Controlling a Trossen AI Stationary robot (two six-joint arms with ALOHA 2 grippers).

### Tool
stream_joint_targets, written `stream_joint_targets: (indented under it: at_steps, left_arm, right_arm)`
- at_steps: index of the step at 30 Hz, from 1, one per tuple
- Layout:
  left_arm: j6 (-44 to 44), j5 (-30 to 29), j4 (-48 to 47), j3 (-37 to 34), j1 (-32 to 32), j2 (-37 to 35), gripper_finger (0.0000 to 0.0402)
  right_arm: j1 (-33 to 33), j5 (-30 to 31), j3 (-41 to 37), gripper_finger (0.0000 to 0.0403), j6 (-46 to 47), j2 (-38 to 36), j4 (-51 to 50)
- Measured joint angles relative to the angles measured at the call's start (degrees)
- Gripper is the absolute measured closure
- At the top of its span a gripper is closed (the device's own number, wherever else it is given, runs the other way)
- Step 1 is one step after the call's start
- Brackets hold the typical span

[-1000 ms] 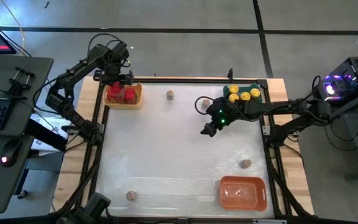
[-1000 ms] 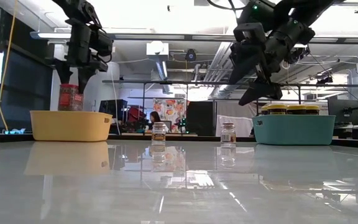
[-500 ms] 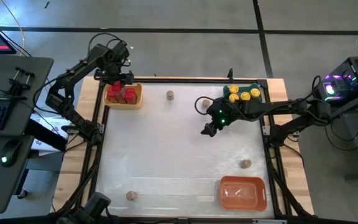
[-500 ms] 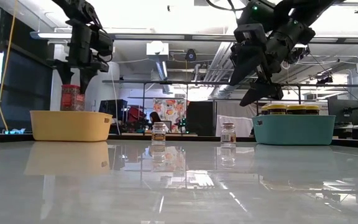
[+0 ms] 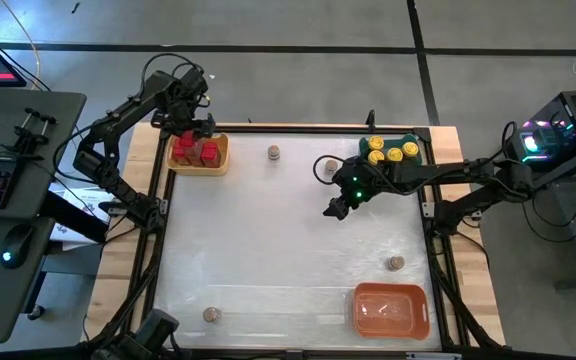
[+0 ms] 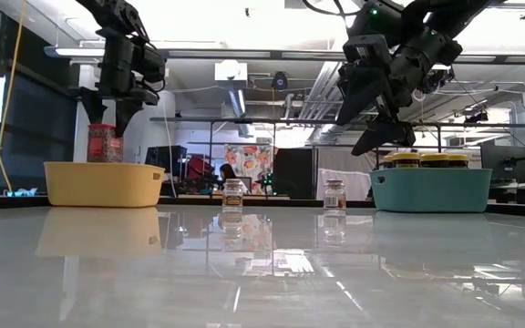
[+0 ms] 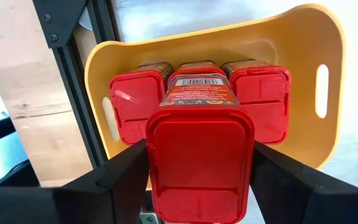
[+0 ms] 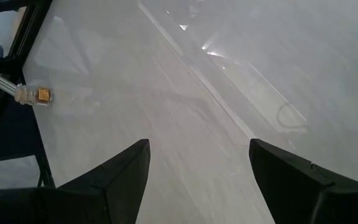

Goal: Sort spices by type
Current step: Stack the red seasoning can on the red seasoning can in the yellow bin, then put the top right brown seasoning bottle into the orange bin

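My left gripper (image 7: 199,151) points down over the yellow tray (image 7: 328,37) at the table's far left, opening around a red spice box (image 7: 197,155). Three more red boxes (image 7: 260,93) stand upright in the tray behind it. My right gripper (image 5: 336,210) hangs open above the table's middle, holding nothing, beside a grey-brown jar (image 5: 330,168). Yellow-lidded jars (image 5: 388,152) sit in the teal tray (image 6: 431,191) at the far right. Other grey-brown jars stand on the table (image 5: 274,153) (image 5: 396,263) (image 5: 210,314). My left gripper has the red box's two side faces (image 7: 151,155), just below its lid, between its two fingers. The fingers come from above, pointing down. The box stands upright, lid up, with its lower part (image 6: 104,143) behind the tray wall. What its bottom rests on is hidden.
An orange tray (image 5: 391,310) lies at the near right. The table's middle is bare white surface, and a grey-brown jar stands at the near left. A desk with a keyboard stands off the table's left edge, and a person sits far off in the room behind.
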Motion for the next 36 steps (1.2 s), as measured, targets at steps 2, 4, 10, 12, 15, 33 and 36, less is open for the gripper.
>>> stream_joint_targets:
  at_steps: [2,4,10,12,15,33,36]
  left_arm:
    - [-0.02,-0.16,0.49,0.0,0.0,0.0,0.0161]
    - [-0.04,-0.72,1.14,0.0,0.01,0.0,0.0161]
    - [-0.04,-0.9,1.8,0.0,0.0,0.0,0.0161]
    - [-0.05,-0.9,2.18,0.0,0.0,0.0,0.016]
    - [-0.07,-0.85,2.25,0.0,0.01,0.0,0.0155]
    - [-0.01,-0.87,2.94,0.0,0.63,0.0,0.0101]
    - [-0.35,-0.87,3.62,0.0,0.63,0.0,0.0101]
  right_arm:
    - [0.0,0.0,0.0,0.0132,0.07,0.0,0.0]
    - [0.0,0.02,0.0,0.0132,0.2,0.0,0.0]
    - [0.0,0.02,0.0,0.0132,0.2,0.0,0.0]
    - [0.0,0.02,0.0,0.0132,0.2,0.0,0.0]
    - [0.0,0.02,0.0,0.0132,0.19,0.0,0.0]
    - [-0.02,0.02,0.0,0.0132,0.5,0.0,0.02]
    - [-0.02,0.02,0.0,0.0132,0.61,0.0,0.02]
